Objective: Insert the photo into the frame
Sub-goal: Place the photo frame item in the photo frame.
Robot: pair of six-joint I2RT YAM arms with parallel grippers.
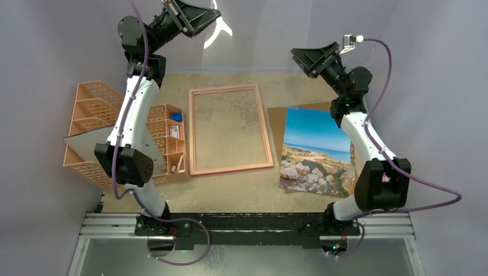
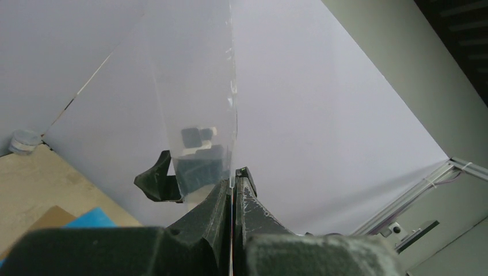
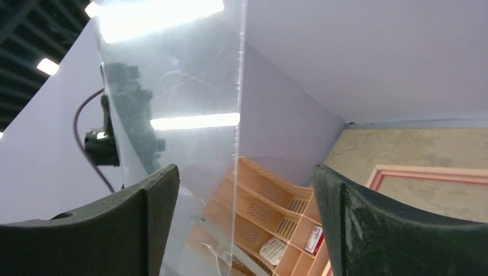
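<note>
Pinching a clear sheet (image 2: 195, 86), the left claw (image 2: 235, 177) hangs high, with the right claw (image 3: 241, 172) spread wide.

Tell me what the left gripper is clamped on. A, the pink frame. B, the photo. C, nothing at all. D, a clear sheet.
D: in the left wrist view the left gripper is shut on the edge of a clear sheet, while the photo and the frame lie flat on the table.
</note>
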